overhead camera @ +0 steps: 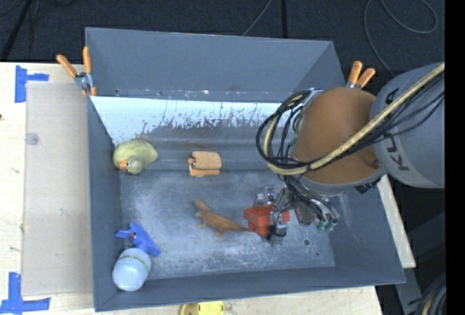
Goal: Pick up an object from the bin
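Red blocky thing (256,220) is seen on the bin (211,67) floor, lower right, touching the gripper (278,226), its right edge hidden. Gripper fingers are seen below cables (280,139) and orange cover (334,139).

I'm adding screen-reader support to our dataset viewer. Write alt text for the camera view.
The gripper hangs low at the right of the grey bin, beside a small red block. Left of it lie a brown toy lizard, a tan block, a yellow-green duck and a blue-capped spray bottle.
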`<state>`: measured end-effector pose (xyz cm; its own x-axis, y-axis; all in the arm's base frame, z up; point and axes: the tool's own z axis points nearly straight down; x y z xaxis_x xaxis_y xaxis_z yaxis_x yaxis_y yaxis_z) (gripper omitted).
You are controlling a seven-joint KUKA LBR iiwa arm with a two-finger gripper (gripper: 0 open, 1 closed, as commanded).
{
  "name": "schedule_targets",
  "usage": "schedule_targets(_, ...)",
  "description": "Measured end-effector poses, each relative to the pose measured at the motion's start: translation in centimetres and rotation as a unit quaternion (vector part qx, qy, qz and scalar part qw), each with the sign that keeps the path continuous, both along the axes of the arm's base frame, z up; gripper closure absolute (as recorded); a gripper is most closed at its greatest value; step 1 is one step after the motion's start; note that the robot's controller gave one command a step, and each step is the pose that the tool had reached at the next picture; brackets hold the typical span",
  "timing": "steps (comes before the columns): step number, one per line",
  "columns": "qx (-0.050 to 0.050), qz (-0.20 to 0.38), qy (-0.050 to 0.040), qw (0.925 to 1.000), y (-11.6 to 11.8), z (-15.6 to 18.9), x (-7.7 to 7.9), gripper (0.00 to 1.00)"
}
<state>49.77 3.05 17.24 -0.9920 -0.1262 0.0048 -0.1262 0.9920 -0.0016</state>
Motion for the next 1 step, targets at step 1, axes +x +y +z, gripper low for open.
schedule_targets(1, 0.0, 0.009, -0.0004, 1.0, -1.53, 12.43, 1.15, 1.0)
